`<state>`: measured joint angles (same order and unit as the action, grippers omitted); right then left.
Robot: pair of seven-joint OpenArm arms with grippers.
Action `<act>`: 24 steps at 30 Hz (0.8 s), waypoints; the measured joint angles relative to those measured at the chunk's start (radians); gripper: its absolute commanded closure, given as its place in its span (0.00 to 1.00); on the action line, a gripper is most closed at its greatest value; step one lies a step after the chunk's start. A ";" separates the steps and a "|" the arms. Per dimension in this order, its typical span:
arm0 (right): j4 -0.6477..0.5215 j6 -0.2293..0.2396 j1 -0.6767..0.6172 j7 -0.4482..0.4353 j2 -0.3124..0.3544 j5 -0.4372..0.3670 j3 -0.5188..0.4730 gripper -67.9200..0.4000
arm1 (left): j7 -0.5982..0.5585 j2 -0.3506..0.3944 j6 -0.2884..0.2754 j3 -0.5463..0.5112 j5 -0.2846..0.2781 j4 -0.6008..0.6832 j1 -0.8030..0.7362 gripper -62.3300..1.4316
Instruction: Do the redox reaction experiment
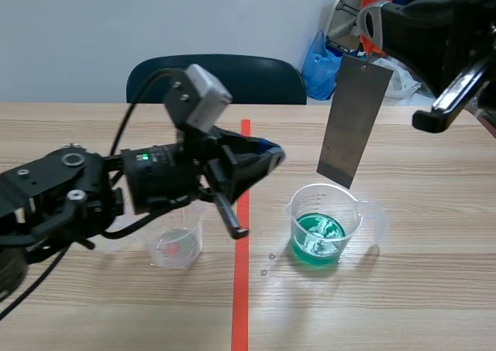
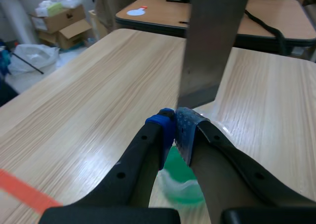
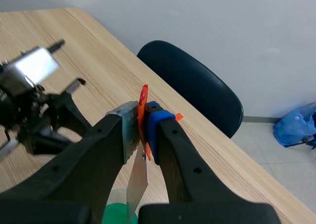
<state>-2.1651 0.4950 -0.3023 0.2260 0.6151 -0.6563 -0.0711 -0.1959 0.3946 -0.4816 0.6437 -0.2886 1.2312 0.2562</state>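
Right now the right end effector [image 3: 143, 125] is clenched on the orange tab [image 3: 143, 98] at the top of the plate [image 1: 355, 118]. The plate hangs tilted in the air, its lower edge just above the 12 o'clock rim of the beaker [image 1: 325, 227] of green liquid. The left end effector [image 1: 267, 156] is clenched on nothing, its tips pointing at the plate from the plate's 9 o'clock; I cannot tell whether they touch it. A clear cup [image 1: 177, 246] stands on the counter [image 1: 403, 304] at the beaker's 9 o'clock, under the left arm.

Several things could go wrong, as I judge it. The hold is only on a thin tab, so the plate could swing or slip free and splash the liquid. Hanging askew, it could catch the rim on the way down and tip the beaker. A nudge from the left end effector would set it swaying, and the low left arm could knock the cup.

No brand, label or writing is readable.
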 measured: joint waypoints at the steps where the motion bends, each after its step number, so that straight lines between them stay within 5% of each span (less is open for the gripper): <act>1: 0.000 0.000 0.000 0.000 0.000 0.000 0.000 0.98 | -0.017 0.033 0.000 -0.028 0.000 0.011 -0.019 0.95; 8: 0.000 0.000 0.000 0.000 0.000 0.000 0.000 0.98 | -0.113 0.300 0.002 -0.311 0.000 0.187 -0.299 0.95; 12: 0.000 0.000 0.000 0.000 0.000 0.000 0.000 0.98 | -0.193 0.383 -0.001 -0.547 0.000 0.259 -0.566 0.95; 18: 0.000 0.000 0.000 -0.003 0.000 0.000 0.000 0.98 | -0.380 0.356 -0.009 -0.885 0.009 0.260 -1.011 0.95; 24: 0.000 0.000 0.000 -0.003 0.000 0.000 0.000 0.98 | -0.583 0.188 -0.010 -1.100 0.198 0.252 -1.329 0.95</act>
<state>-2.1651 0.4950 -0.3023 0.2226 0.6151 -0.6563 -0.0711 -0.7784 0.5831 -0.4911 -0.4564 -0.0910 1.4830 -1.0729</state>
